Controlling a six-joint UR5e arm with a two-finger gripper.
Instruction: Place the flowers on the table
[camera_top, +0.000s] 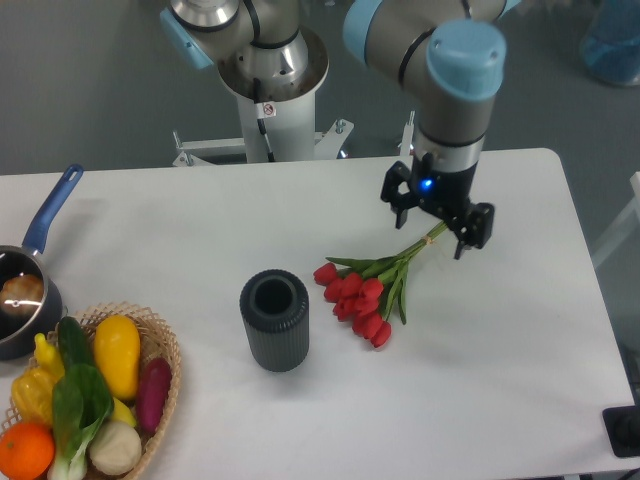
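Observation:
The flowers (365, 292), a bunch of red tulip buds on thin green stems, lie flat on the white table (500, 380) right of centre, with the stems pointing up and right. My gripper (437, 228) hangs above the stem ends, open, its two dark fingers (468, 233) spread apart and holding nothing. It stands clear of the stems.
A dark ribbed vase (274, 320) stands upright left of the flowers. A wicker basket (160, 345) of vegetables sits at the front left corner, and a blue-handled pot (25, 290) at the left edge. The robot base (268, 95) rises behind the table.

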